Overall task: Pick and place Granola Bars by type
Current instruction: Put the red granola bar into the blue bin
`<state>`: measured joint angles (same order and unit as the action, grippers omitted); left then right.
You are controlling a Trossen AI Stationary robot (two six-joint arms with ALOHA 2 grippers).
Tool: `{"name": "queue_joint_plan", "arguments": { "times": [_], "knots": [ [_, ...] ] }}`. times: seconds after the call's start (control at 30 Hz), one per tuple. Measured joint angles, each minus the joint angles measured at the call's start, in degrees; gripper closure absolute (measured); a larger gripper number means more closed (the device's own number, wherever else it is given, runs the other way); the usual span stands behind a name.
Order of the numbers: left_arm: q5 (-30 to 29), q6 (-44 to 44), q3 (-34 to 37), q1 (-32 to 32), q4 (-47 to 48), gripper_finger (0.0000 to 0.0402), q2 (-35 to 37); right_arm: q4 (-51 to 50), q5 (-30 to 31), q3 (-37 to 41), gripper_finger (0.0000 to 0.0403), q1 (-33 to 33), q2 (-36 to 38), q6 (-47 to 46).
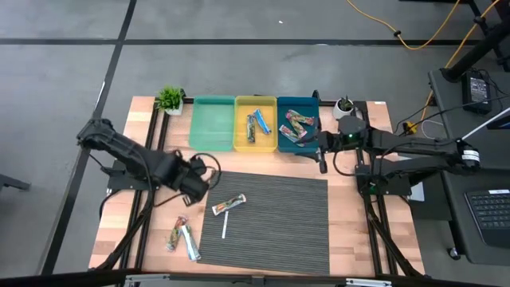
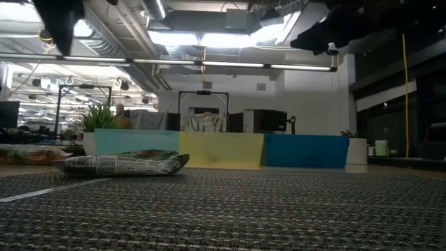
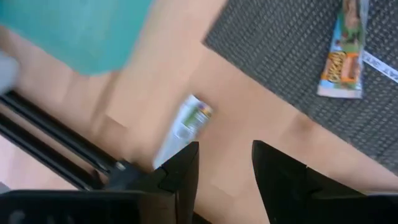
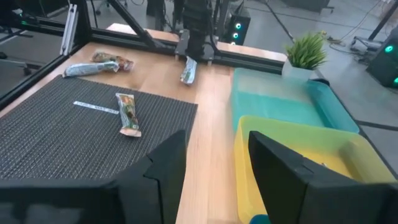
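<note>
Left claw (image 4: pixel 198 57): we see it over the bare wood just off the mat's left edge. In its own wrist view the fingers (image 3: pixel 184 168) stand apart, with a silvery bar (image 3: pixel 185 124) lying on the wood; we cannot tell whether it touches them. We call this claw released, gripping nothing.

Right claw (image 1: pixel 322 153): it hangs by the blue bin (image 1: pixel 284 146), above the mat's far right corner. Its fingers (image 4: pixel 165 163) stand apart with nothing between them.

Bars on the mat: one multicoloured bar (image 1: pixel 228 204) lies near the mat's (image 1: pixel 295 223) left side, beside a thin white stick (image 1: pixel 225 226).

Bars off the mat: two more (image 1: pixel 182 238) lie together on the wood at the near left; from above they partly overlap and their colours are hard to read.

Bins: the green bin (image 1: pixel 212 135) looks bare, the yellow bin (image 1: pixel 243 147) holds one blue bar and one darker multicoloured bar, and the blue bin holds several multicoloured bars (image 1: pixel 296 126); we cannot count that pile, since the bars lie across one another.

Low view: only the nearest bar (image 2: pixel 122 163) is plain; both arms are cut off at the top edge.

Far corners: a small plant (image 1: pixel 170 99) stands left of the bins.
</note>
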<state>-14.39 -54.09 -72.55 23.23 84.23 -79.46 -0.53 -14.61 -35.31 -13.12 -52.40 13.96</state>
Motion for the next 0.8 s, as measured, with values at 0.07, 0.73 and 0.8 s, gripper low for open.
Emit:
{"name": "queue_joint_plan", "arguments": {
  "times": [0.07, 0.73, 0.8],
  "knots": [
    [0.95, -5.05, 0.0, 2.83, 0.01, 0.026, -1.13, 0.15, -0.02, 0.0, 0.0226, 0.2, -0.47, 0.02],
    [16.05, -38.79, 0.01, 22.23, -4.14, 0.02, -11.98, 4.54, -0.02, -0.02, 0.0226, 3.25, -0.57, 1.8],
    [15.97, -40.07, 1.29, 23.07, -7.35, 0.0184, -12.87, 5.12, -0.02, -0.02, 0.0226, 3.25, -0.59, 1.81]
  ]
}}
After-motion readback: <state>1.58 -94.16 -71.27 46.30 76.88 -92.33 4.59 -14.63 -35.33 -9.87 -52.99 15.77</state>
